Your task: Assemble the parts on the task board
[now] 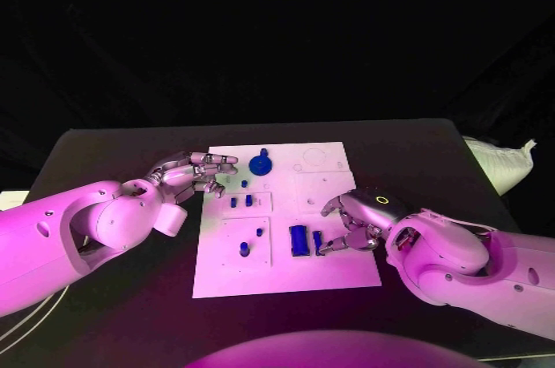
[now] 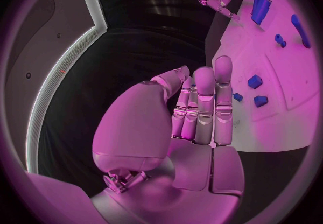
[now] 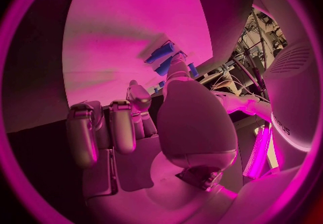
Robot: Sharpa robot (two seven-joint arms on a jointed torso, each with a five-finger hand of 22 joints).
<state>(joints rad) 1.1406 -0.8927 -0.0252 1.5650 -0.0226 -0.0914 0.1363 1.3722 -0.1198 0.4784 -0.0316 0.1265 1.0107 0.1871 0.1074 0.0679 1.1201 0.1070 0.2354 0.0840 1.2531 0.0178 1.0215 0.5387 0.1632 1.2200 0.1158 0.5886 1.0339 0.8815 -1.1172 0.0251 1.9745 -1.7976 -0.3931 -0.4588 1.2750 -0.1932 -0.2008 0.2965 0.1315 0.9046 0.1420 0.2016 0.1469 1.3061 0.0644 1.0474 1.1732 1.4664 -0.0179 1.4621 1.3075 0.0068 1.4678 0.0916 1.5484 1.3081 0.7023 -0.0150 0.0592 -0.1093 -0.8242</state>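
Head view: the white rectangular task board lies mid-table, small blue parts scattered on it. The left hand hovers at its left edge, fingers loosely curled, holding nothing. The right hand covers the right side; its grasp is empty.

Left wrist view: straight fingers, empty.

Right wrist view: fingertips near blue parts; contact unclear.

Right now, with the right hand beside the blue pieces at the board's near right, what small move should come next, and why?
Probably the right hand should close its fingertips on the narrow blue piece. Its fingers already reach down next to that piece, beside the larger blue block on the task board, and it seems to hold nothing yet. The left hand hovers empty at the board's far left edge.
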